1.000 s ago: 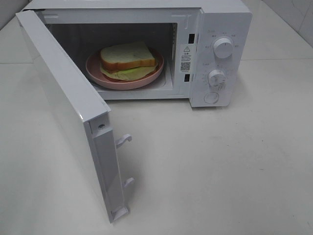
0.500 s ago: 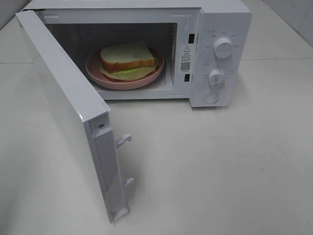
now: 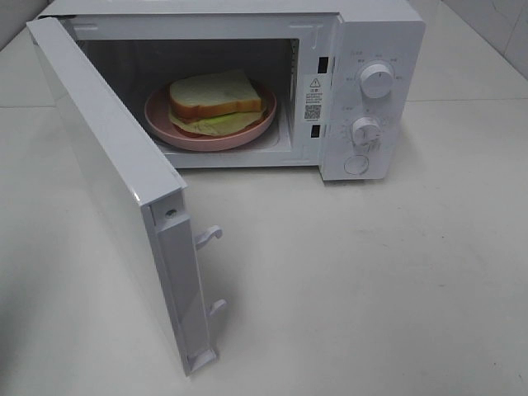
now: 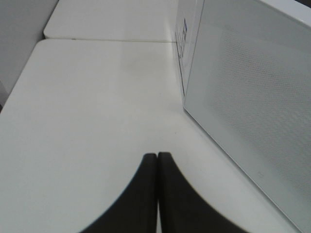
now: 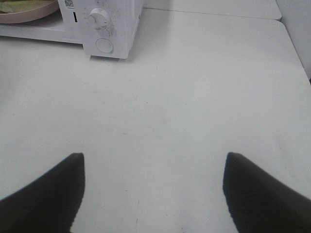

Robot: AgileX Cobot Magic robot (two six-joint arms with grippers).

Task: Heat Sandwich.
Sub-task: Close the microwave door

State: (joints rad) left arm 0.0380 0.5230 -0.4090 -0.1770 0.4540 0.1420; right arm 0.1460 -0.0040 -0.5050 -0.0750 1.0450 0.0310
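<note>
The left gripper (image 4: 157,157) is squeezed shut, finger against finger, near the flat outside of the door (image 4: 252,97). The right gripper (image 5: 153,156) is spread wide above the white table (image 3: 371,289). In the high view the door swings out to the lower left, its edge pointing at us. A big stretch of table fills the lower right. Farther back, at the upper middle, the sandwich (image 3: 216,95) sits on a pink plate (image 3: 206,140) inside the microwave (image 3: 404,49).

We take this for a kitchen-like test bench; a white microwave (image 3: 375,41) stands with its door (image 3: 107,165) swung open on a plain white surface (image 3: 371,280) of joined panels; a sandwich (image 3: 216,92) on a pink plate (image 3: 206,142) sits inside.
</note>
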